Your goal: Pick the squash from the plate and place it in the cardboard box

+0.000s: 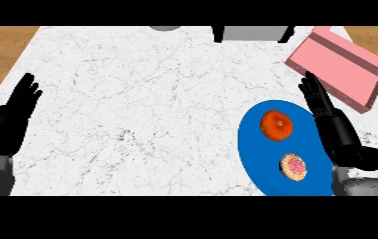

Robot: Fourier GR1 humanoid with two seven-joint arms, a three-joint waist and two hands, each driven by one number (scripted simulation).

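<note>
- The blue plate [251, 153] is cut off along its near edge, and its right rim is hidden behind the right hand [330, 117].
- Far beyond the plate, at the counter's [148, 108] back edge, a grey block [255, 33] between two dark uprights is only partly in view; I cannot tell what it is.
- Further left along that back edge, a small grey rounded shape [164, 28] is also cut off and cannot be named.
- The pink box [336, 65] lies beyond the plate and to its right, set at an angle, with its right end running out of view. I cannot tell whether its top is open.
- There is one plate with two things on it.
- The squash [277, 124], orange and round, sits on the plate's far half.
- A smaller round piece with a pink top [294, 166] sits on the near half, apart from the squash.
- There is one box and there are two hands.
- The right hand stands at the plate's right rim with its fingers straight and pointing away, holding nothing and about a squash's width clear of the squash.
- The left hand [16, 115] rests well to the left of the plate at the counter's left edge, fingers open and up, holding nothing.
</note>
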